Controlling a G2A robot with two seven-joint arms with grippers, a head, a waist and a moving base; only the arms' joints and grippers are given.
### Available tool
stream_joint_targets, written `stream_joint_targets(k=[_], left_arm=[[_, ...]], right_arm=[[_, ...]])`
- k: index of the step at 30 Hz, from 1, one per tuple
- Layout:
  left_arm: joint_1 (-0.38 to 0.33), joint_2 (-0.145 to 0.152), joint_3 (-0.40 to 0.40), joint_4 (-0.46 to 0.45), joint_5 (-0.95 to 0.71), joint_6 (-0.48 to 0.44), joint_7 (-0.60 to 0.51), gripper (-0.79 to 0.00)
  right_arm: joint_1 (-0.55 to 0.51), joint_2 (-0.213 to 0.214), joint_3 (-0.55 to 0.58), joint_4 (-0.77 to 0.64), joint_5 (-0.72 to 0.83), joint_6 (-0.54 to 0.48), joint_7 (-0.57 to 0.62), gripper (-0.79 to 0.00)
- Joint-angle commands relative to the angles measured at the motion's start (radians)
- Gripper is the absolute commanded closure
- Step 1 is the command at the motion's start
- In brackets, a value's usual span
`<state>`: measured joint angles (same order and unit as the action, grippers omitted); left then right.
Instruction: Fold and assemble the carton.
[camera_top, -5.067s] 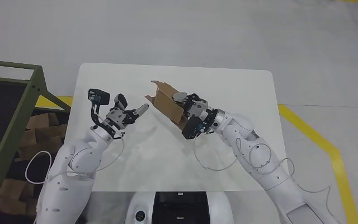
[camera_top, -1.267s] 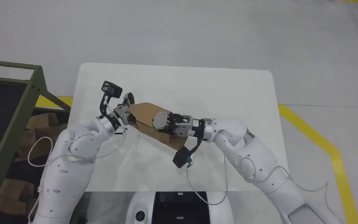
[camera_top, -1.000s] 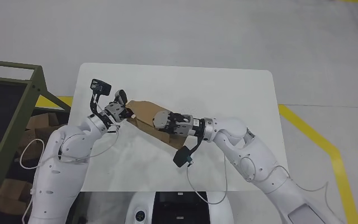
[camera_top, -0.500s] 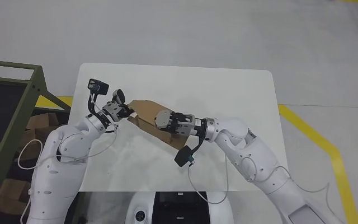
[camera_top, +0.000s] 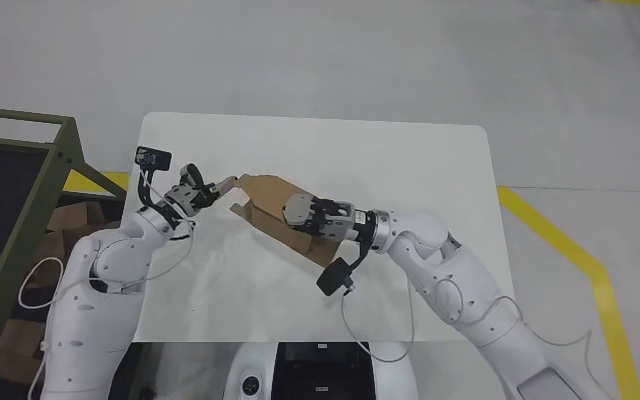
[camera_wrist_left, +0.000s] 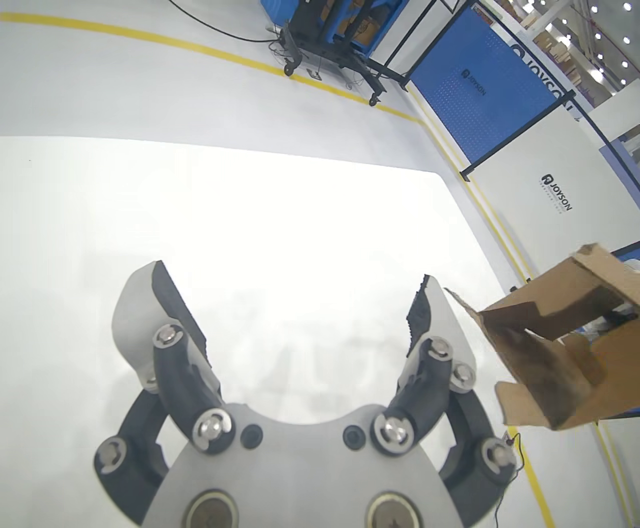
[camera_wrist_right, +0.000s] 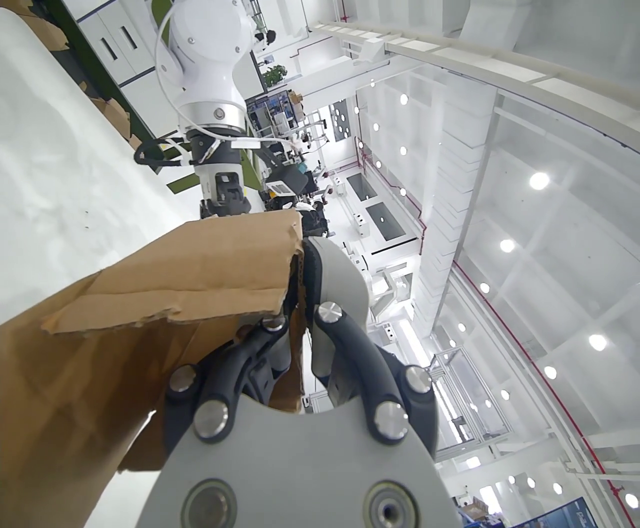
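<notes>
Carton (camera_top: 265, 198) aloft over table (camera_top: 420, 160), left of centre | we clamp right gripper (camera_top: 300, 213) on its wall to steady it | left gripper (camera_top: 222, 185) spread wide beside end flaps, likely for folding.

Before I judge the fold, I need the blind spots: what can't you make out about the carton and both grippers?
Carton underside: top view, hidden by its upper panel.
Carton's far end: left wrist view, cut off by the frame edge.
Right gripper inner finger: right wrist view, behind the carton wall.
Left gripper touching the flap: unclear; too small from above.
</notes>
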<state>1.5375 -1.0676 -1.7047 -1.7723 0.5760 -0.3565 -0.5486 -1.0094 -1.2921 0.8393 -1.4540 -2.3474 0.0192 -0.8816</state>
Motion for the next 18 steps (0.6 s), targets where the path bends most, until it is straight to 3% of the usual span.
stream_joint_targets(k=[1,10,18], left_arm=[[0.007,0.0,0.007,0.002,-0.004,-0.01,-0.001,-0.785],[0.0,-0.004,0.106,-0.019,0.006,-0.021,-0.021,-0.785],[-0.007,-0.004,0.142,-0.071,0.012,-0.021,-0.02,-0.785]], right_arm=[[-0.004,-0.001,0.003,0.001,0.017,0.013,-0.002,0.0],[-0.002,-0.003,-0.005,-0.001,0.015,0.014,-0.004,0.0],[0.002,-0.005,-0.019,-0.003,-0.006,0.003,0.014,0.0]])
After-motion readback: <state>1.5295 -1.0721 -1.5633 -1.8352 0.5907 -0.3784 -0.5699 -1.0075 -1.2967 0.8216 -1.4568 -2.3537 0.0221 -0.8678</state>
